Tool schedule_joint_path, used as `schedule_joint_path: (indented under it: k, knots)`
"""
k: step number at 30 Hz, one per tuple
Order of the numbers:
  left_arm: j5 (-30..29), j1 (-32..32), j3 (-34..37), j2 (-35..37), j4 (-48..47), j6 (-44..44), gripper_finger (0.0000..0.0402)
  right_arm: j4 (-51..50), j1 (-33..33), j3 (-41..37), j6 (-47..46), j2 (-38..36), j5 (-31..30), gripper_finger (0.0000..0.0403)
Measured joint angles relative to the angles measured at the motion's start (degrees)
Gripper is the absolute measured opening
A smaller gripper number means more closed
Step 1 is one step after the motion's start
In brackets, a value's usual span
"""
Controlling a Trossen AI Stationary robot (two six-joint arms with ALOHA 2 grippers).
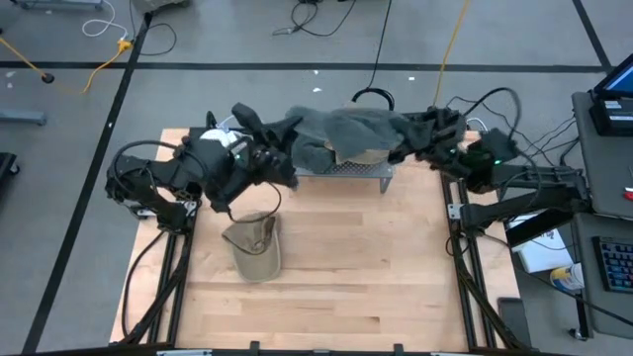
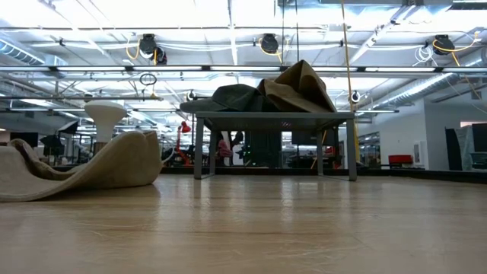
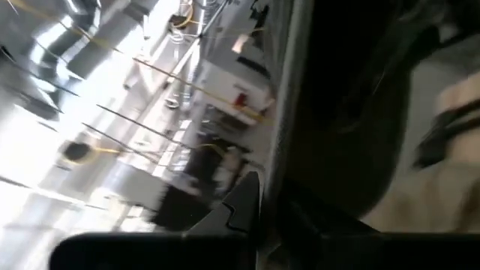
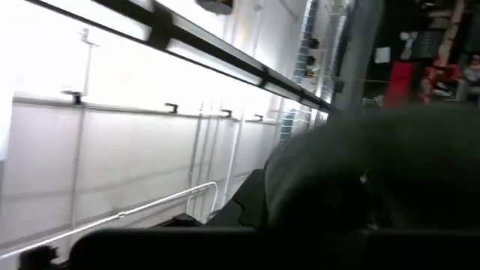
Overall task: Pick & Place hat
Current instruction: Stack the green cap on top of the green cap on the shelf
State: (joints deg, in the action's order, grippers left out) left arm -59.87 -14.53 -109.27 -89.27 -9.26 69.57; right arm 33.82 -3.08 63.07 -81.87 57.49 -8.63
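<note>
Hats [image 1: 341,133] piled on rack [image 1: 371,170]; right pincer [image 1: 420,138] closed, seemingly on dark hat; left pincer [image 1: 282,148] unclear.

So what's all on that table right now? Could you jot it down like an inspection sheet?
Surface: wooden table, bare at the front.
Job's things: tan hat lying on the wood at front left; dark hat and a tan one heaped on the small metal stand at the back.
Clutter: white object at the back left.
Grippers: left gripper at the pile's left end, fingers in view against the fabric; right gripper shut at the pile's right end, whether on the fabric I cannot tell.
Cables: yellow cable and black leads on the floor behind.
Surroundings: desk with laptop at right; hall ceiling lights in the low view.
</note>
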Motion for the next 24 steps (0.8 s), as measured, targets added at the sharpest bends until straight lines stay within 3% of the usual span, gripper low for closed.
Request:
schedule_joint_path:
  k: [5,12,18,24]
  knots:
    - [-0.1,-2.5,0.0,0.1,-6.0,-20.3,0.0059,0.0,-4.0,0.0,3.0,-3.3,3.1,0.0002]
    - [4.8,-4.7,0.0,0.0,-14.2,-44.8,0.0054,-0.3,-9.4,0.0,11.2,-5.5,4.5,0.0001]
    - [6.0,-6.2,0.0,0.0,-19.4,-52.7,0.0043,-6.9,-14.3,0.1,12.3,-3.6,6.9,0.0001]
    - [6.0,-7.8,0.0,0.0,-19.7,-52.6,0.0040,-9.7,-21.6,6.1,13.3,5.7,22.5,0.0001]
